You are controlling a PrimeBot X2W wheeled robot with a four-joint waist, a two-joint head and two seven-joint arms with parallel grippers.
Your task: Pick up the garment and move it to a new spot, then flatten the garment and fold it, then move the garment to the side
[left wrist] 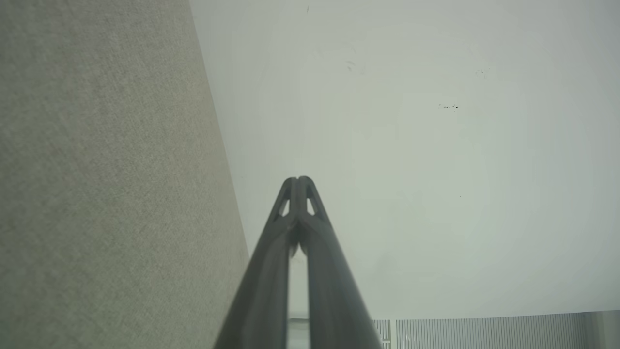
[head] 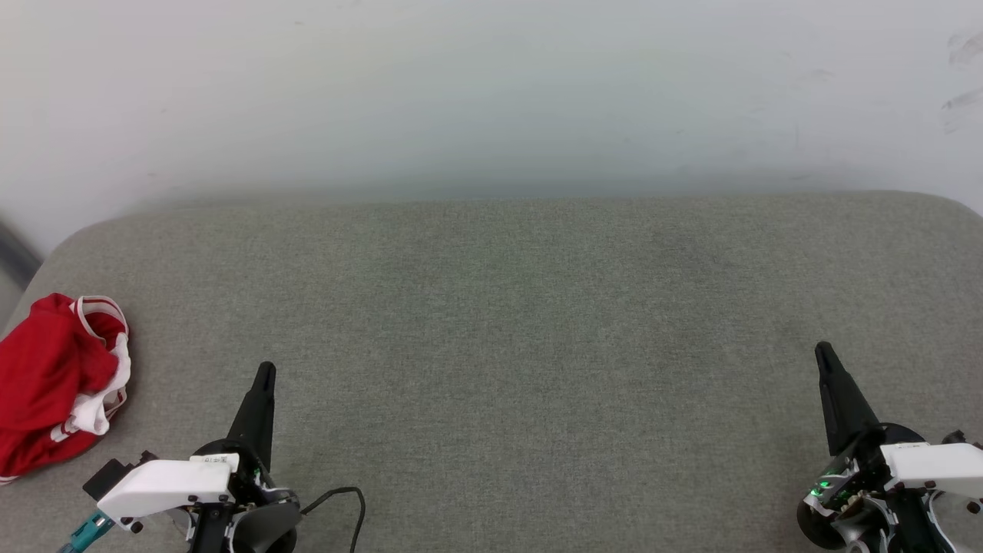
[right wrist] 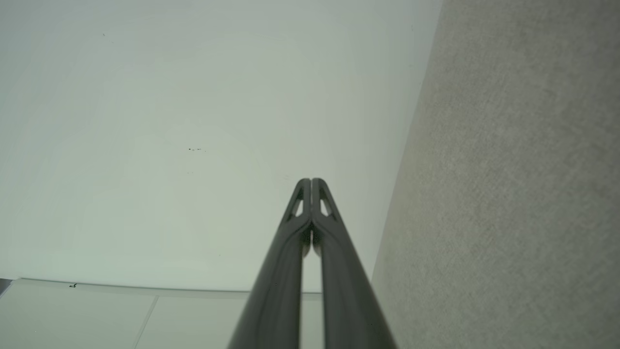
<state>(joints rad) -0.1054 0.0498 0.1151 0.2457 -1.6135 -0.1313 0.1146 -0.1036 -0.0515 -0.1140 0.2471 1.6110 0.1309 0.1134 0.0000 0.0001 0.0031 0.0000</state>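
Crumpled red thin-fabric jersey shirt [head: 54,380] is lying untouched, lower left, on grey cloth surface [head: 491,322]; left hand [head: 264,370] and right hand [head: 824,353] are resting pinched together, empty; every step is waiting.

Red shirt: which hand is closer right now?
Left. The left hand sits beside the crumpled red shirt, on its right in the head view, not touching. The right hand is far across the grey surface, at the lower right.
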